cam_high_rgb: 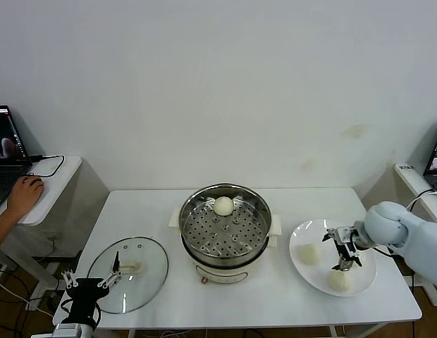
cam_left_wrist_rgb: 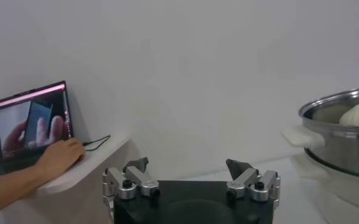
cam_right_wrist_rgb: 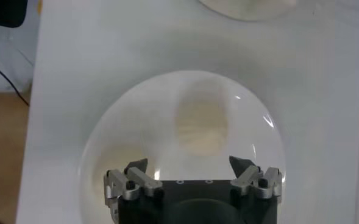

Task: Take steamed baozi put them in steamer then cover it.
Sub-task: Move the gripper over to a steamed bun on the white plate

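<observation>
Right end effector (cam_high_rgb: 345, 253) spread above plate (cam_high_rgb: 301, 236), lower right | left end effector (cam_high_rgb: 91, 283) spread, table (cam_high_rgb: 148, 204) lower-left edge | steamer (cam_high_rgb: 225, 227) centre.

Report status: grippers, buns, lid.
Right gripper open over plate, above two buns. Left gripper open, parked by lid. One bun in steamer. Nothing in the way.

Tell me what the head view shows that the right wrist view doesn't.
Only the head view: one baozi sitting in the steamer, the glass cover lying on the table, and the left gripper beside it. Only the right wrist view: a close look at the right gripper with its jaws open. Both: the white plate with two baozi on it, the right gripper above them.
</observation>
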Controlling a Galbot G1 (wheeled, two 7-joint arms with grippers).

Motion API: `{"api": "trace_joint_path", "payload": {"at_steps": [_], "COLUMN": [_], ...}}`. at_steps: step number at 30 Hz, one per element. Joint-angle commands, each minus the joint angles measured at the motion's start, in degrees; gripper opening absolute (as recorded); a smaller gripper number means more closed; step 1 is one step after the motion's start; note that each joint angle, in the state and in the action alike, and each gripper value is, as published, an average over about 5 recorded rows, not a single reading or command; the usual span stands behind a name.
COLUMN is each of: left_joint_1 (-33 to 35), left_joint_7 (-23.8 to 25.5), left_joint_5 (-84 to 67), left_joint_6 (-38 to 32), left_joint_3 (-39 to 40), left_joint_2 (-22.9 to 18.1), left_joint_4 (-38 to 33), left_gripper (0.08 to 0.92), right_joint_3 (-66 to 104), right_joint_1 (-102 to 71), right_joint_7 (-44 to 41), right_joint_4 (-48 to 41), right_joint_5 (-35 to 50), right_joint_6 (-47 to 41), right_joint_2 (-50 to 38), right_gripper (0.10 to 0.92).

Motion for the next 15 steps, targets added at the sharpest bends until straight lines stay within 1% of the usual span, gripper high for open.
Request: {"api": "trace_joint_path", "payload": {"at_steps": [1,15], "left_joint_1": [-0.2,-0.3], "left_joint_7": [0.0,0.0], "left_joint_5": [0.0,-0.2], "left_joint_6": [0.0,0.0], "left_joint_3": [-0.1,-0.5], "left_joint_2": [0.1,0.1], "left_joint_4": [0.3,0.7], "left_gripper": [0.823,0.823], "right_joint_3": [1.1,0.2], "right_joint_1": [-1.5,-1.2], "right_joint_7": [0.2,0.2], "right_joint_4": [-6.9,-11.0], "right_joint_5": [-0.8,-2.2], "right_joint_6": [0.6,0.7], "right_joint_2": [6.3,11.4], "right_gripper": [0.823,0.822]}}
